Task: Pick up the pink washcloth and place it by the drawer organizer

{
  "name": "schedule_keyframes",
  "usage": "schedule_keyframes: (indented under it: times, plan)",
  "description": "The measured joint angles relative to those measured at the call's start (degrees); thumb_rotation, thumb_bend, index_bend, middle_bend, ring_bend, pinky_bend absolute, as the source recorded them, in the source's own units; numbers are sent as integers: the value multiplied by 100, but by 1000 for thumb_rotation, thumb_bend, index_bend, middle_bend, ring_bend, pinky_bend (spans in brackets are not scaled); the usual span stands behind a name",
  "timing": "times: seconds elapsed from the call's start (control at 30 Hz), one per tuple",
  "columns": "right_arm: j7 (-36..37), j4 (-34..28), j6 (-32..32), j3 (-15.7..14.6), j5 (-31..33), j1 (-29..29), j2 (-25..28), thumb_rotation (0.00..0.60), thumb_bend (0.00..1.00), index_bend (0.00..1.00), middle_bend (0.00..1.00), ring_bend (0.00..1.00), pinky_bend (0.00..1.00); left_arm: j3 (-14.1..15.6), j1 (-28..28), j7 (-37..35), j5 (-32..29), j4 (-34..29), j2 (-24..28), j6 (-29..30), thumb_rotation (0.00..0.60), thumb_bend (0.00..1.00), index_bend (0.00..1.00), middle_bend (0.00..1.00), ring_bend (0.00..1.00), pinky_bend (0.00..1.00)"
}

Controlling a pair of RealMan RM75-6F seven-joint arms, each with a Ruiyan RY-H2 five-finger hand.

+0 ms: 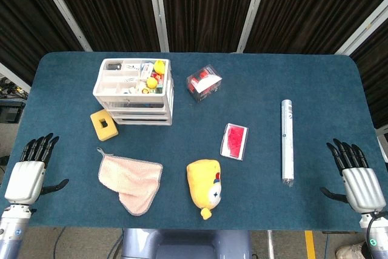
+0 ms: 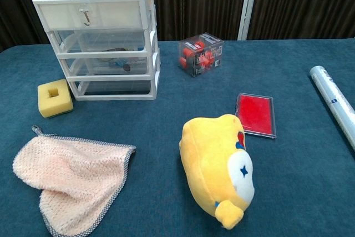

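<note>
The pink washcloth lies crumpled flat on the blue table, near the front left. The white drawer organizer stands behind it at the back left, its top tray full of small items. My left hand hovers at the table's left front corner, fingers spread, holding nothing, well left of the cloth. My right hand is at the right front corner, fingers spread and empty. Neither hand shows in the chest view.
A yellow sponge sits between the organizer and cloth. A yellow plush toy lies right of the cloth. A red flat case, a clear box of red items and a clear tube lie further right.
</note>
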Motion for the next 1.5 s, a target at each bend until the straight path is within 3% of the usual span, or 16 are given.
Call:
schedule_keyframes:
  times: [0.5, 0.83, 1.17, 1.5]
  plan:
    - [41, 1, -6, -9, -9, -3, 15, 600, 0, 0, 0, 0, 0, 41, 6, 43, 72, -15, 9, 8, 600, 39, 0, 0, 0, 0]
    - [63, -14, -13, 1, 41, -14, 27, 600, 0, 0, 0, 0, 0, 205, -89, 211, 125, -160, 80, -327, 600, 40, 0, 0, 0, 0]
    - [79, -34, 14, -6, 26, -33, 37, 600, 0, 0, 0, 0, 0, 338, -543, 1379, -96, -503, -199, -1317, 600, 55, 56, 0, 0, 41]
    - [174, -24, -10, -6, 24, -24, 55, 600, 0, 0, 0, 0, 0, 196, -967, 2574, -1314, -632, -864, -1947, 600, 60, 96, 1, 0, 60]
